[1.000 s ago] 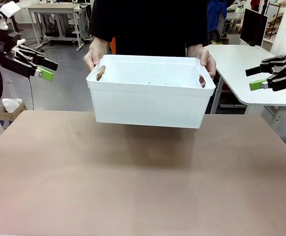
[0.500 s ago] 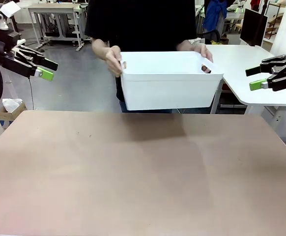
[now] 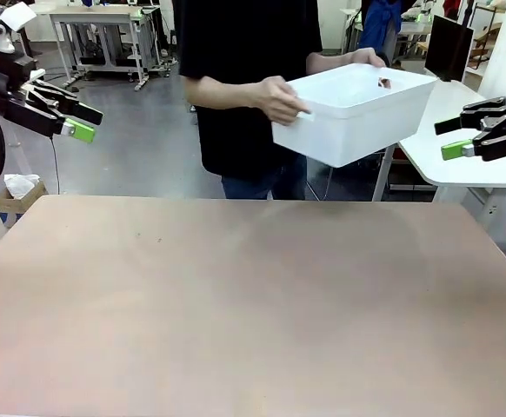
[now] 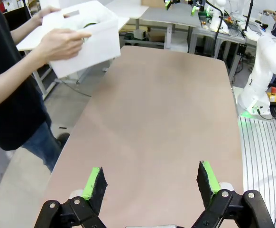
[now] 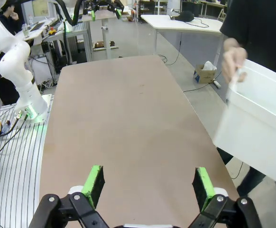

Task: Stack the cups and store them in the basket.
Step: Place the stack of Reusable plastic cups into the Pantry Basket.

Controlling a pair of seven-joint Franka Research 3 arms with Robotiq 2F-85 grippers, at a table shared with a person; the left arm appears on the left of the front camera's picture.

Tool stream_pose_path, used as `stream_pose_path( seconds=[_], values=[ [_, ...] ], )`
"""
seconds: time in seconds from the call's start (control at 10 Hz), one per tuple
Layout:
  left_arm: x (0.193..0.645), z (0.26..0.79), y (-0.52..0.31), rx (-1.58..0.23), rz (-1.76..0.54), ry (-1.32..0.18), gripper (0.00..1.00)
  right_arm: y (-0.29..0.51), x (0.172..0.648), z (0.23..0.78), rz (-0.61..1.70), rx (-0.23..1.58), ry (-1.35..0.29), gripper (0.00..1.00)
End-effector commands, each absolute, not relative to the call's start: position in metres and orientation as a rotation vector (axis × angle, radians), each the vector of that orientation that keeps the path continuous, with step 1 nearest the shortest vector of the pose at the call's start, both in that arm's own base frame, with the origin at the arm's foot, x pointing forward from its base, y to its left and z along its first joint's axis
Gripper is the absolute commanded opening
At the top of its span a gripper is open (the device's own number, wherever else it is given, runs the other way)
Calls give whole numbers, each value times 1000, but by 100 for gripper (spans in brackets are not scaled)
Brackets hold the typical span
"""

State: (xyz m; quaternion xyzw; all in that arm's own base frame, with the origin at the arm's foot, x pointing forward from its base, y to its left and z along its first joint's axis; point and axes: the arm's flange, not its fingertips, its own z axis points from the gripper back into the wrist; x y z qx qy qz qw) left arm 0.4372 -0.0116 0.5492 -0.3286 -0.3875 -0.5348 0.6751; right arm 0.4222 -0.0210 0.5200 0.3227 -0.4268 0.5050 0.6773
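1. Front view: your left gripper hangs in the air at the table's left, and your right gripper hangs at its right; both have their fingers spread wide and grip nothing. The basket is off the table, tilted, carried by a person with one hand on each short end, just beside your right gripper and well apart from your left.
2. Left wrist view: your left gripper is wide open over bare tabletop; the basket sits far ahead, to its left.
3. Right wrist view: your right gripper is wide open, and the basket is close on its right.
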Motion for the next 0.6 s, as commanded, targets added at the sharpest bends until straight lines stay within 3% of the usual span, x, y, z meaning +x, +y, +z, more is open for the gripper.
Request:
stream_pose_path(
  seconds=[0.0, 0.5],
  values=[
    [438, 552, -13, -739, -1186, -874, 100, -19, 423, 524, 1119, 736, -970, 100],
    [438, 552, -13, -739, -1186, -874, 100, -19, 423, 524, 1119, 736, -970, 100]
  ],
)
